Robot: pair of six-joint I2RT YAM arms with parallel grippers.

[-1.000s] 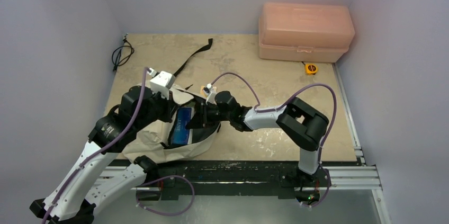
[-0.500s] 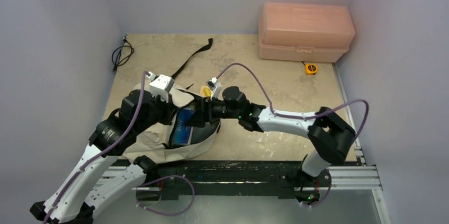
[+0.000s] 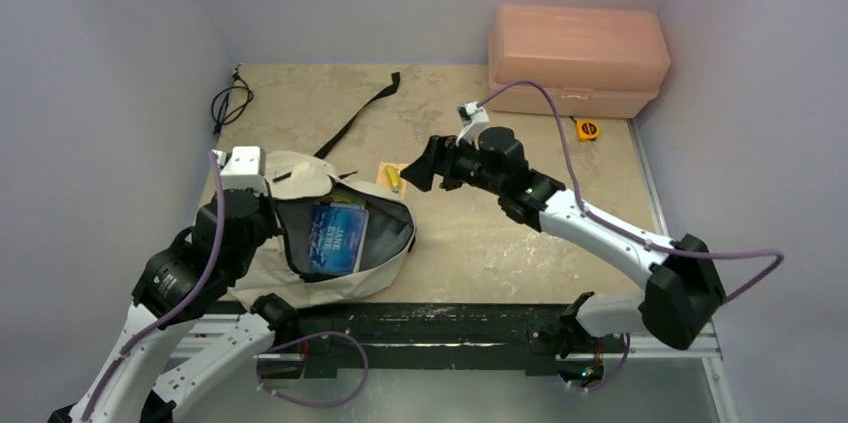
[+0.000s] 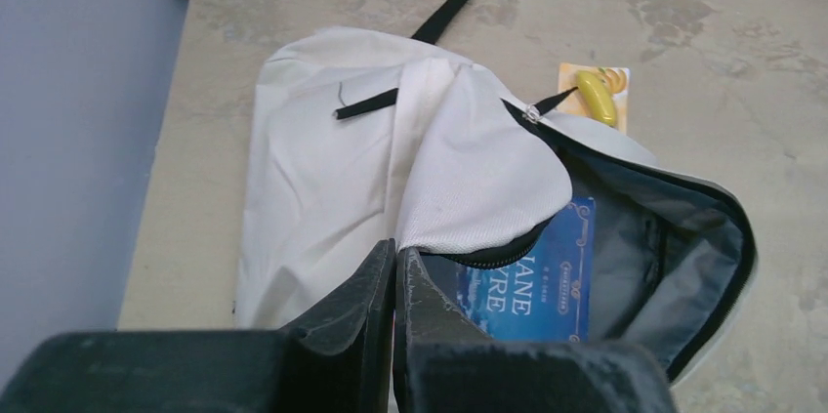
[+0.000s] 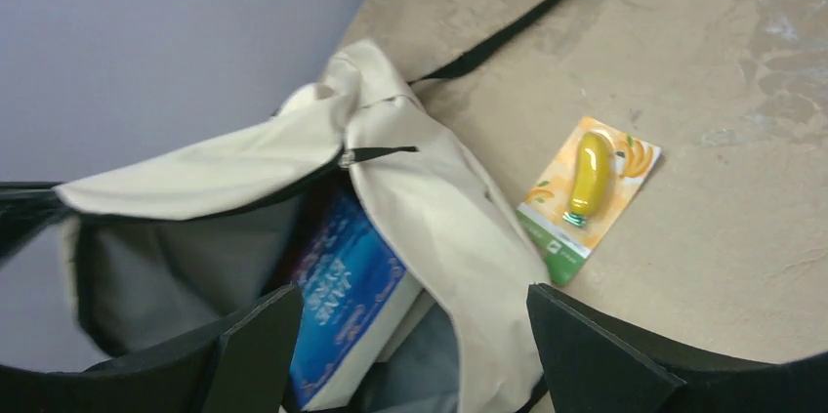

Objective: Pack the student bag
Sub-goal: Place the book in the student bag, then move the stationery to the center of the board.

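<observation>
The student bag (image 3: 300, 179), a beige fabric backpack, lies open at the near left of the table. A blue book (image 3: 335, 235) lies inside against the dark lining. My left gripper (image 4: 395, 255) is shut at the edge of the bag's flap (image 4: 478, 174), pinching it and holding it up over the opening. From above, the left gripper (image 3: 272, 205) sits at the bag's left side. My right gripper (image 3: 415, 171) hangs open above the table right of the bag, with nothing between its fingers (image 5: 259, 345). The book (image 5: 347, 286) and bag (image 5: 439, 208) lie below it.
A yellow banana-shaped item on an orange card (image 3: 392, 177) lies on the table just right of the bag. A salmon-pink plastic box (image 3: 577, 58) and a yellow tape measure (image 3: 587, 129) are at the back right. A black cable (image 3: 230, 103) lies back left, and a black strap (image 3: 362, 113) trails behind the bag.
My right gripper has opened, left the blue book in the bag, and pulled up and back to the right. My left arm has drawn the flap leftward, widening the opening.
</observation>
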